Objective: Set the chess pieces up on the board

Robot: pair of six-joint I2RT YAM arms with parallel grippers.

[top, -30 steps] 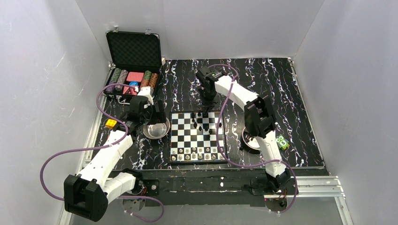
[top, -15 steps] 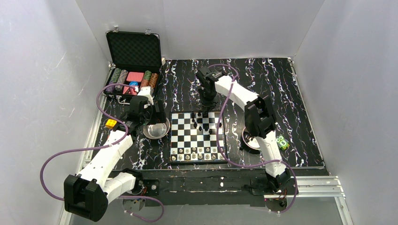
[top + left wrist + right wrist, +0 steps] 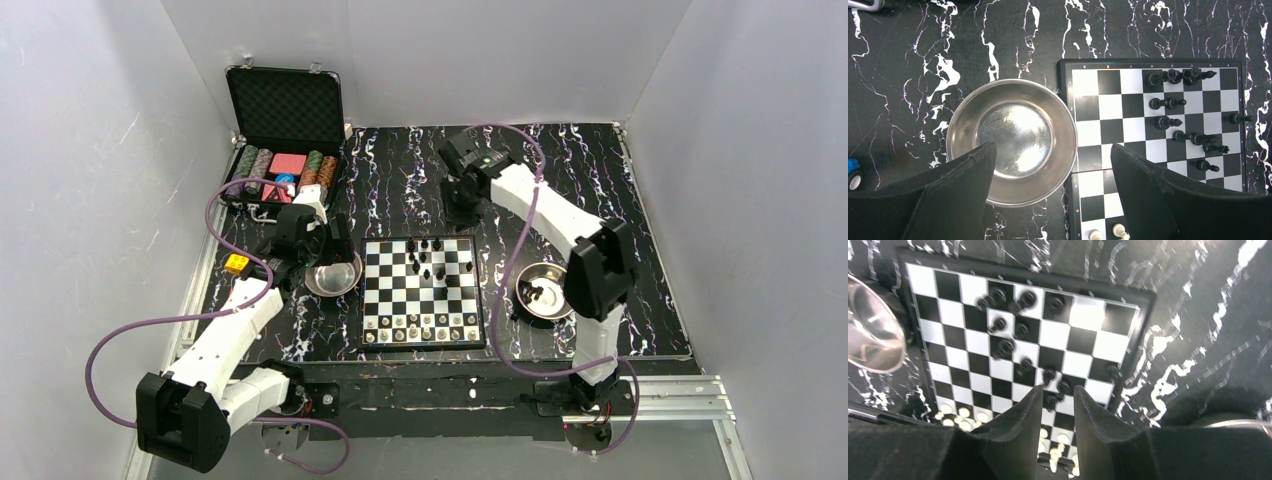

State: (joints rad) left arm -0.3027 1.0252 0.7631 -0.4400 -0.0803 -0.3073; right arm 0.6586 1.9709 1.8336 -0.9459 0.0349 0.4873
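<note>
Board (image 3: 395,290), black pieces (image 3: 428,260) apparently scattered

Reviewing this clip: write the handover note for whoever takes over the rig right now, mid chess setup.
Left gripper: open, empty, over the empty left bowl.
Right gripper: jaws apart, nothing between them, near the far edge of the board.
White pieces: lined up in the two near rows.
Black pieces: scattered over the far half, not in ranks.
Right bowl: what look like a few more black pieces inside.
Done: white side, apparently.
Left: rank the black pieces in the two far rows, fetching the rest from the right bowl.
</note>
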